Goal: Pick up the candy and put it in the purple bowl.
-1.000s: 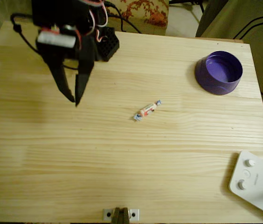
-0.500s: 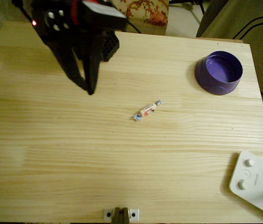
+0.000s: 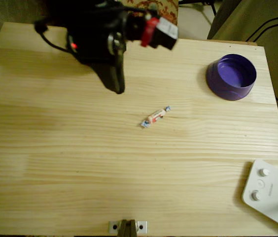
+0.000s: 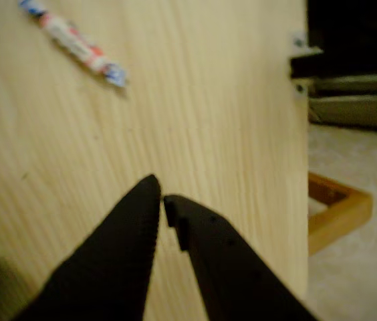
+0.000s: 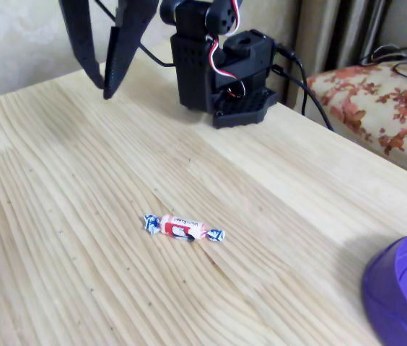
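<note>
**Black fingers above the bench, sweet lying free**

The small wrapped candy, white and orange-red with twisted bluish-silver ends, lies flat near the middle of the pale wooden bench, touching nothing. In the overhead view the black two-finger gripper hangs at about 10 o'clock from the sweet, near but apart. In the wrist view its fingers are drawn together, tips almost touching, nothing between them. The round, shallow, deep-purple plastic bowl sits at 2 o'clock from the sweet, well apart, near the bench's far right corner.
</note>
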